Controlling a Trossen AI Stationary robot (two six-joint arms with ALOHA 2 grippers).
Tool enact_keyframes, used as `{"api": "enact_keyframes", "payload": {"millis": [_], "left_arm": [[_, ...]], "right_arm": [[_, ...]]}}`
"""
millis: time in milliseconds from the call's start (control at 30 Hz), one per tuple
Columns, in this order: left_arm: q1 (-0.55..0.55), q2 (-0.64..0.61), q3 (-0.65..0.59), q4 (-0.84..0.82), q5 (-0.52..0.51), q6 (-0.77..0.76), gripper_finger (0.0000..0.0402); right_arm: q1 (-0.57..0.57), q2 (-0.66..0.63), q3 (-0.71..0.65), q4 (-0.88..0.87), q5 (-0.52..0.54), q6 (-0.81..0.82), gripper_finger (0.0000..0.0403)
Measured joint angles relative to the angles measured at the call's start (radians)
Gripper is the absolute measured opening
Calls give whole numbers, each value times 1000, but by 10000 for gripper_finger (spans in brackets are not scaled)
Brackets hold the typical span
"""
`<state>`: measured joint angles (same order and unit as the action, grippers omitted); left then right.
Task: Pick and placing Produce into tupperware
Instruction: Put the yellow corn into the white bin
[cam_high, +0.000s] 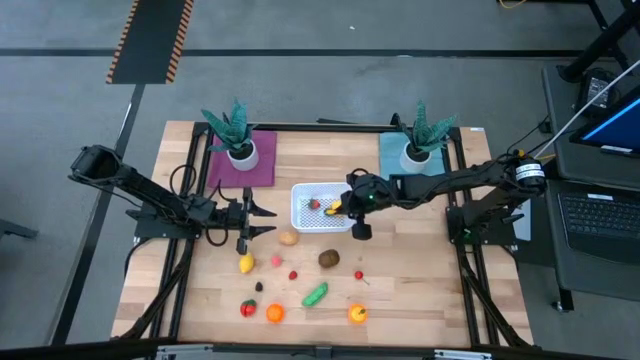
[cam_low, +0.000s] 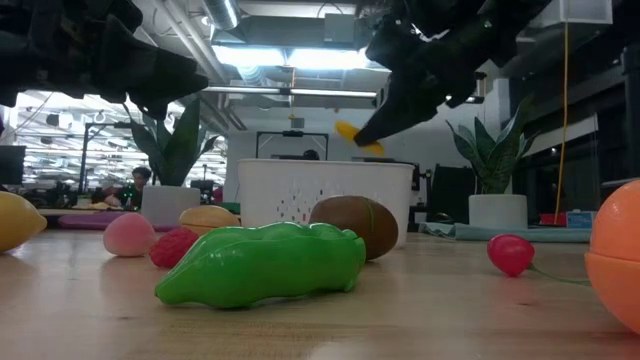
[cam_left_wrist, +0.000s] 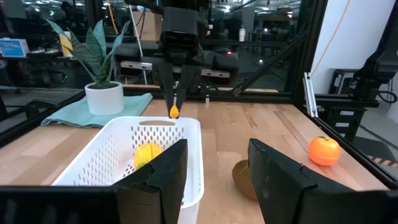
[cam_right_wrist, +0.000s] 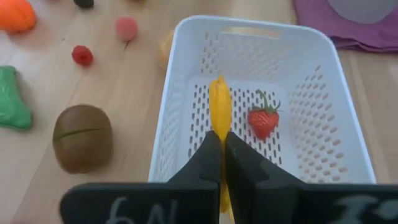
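Note:
The white tupperware (cam_high: 322, 208) stands mid-table with a red strawberry (cam_right_wrist: 263, 121) on its floor. In the left wrist view another yellow piece (cam_left_wrist: 148, 154) shows inside it. My right gripper (cam_high: 352, 208) hovers over the tupperware's right side, shut on a long yellow piece of produce (cam_right_wrist: 219, 102). My left gripper (cam_high: 262, 220) waits open just left of the tupperware, pointing level toward it, with nothing between its fingers (cam_left_wrist: 280, 180). A brown kiwi (cam_high: 329, 258), a tan potato (cam_high: 289, 238) and the green piece (cam_high: 316, 295) lie on the table nearby. My right gripper pinches the yellow piece between its two fingers (cam_right_wrist: 239, 165), which lie along it. The fingers slant down from the table's right side. The piece's free end (cam_low: 358, 135) sticks out past the fingertips. It is held clear above the tupperware's floor.
Loose produce lies over the table's near half: a lemon (cam_high: 246, 264), an orange (cam_high: 274, 313), a red piece (cam_high: 248, 308), a yellow-orange piece (cam_high: 357, 313) and small berries (cam_high: 293, 274). Two potted plants (cam_high: 238, 140) (cam_high: 420, 140) stand on mats at the far edge.

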<state>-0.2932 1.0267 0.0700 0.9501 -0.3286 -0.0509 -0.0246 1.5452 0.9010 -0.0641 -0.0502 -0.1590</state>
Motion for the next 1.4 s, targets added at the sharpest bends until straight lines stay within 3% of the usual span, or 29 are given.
{"api": "enact_keyframes", "payload": {"millis": [833, 1400], "left_arm": [[-5, 0, 0, -8, 1, -2, 151], [-5, 0, 0, -18, 1, -2, 151]], "right_arm": [[-10, 149, -9, 109, 4, -8, 9], [-19, 155, -9, 109, 3, -7, 12]]}}
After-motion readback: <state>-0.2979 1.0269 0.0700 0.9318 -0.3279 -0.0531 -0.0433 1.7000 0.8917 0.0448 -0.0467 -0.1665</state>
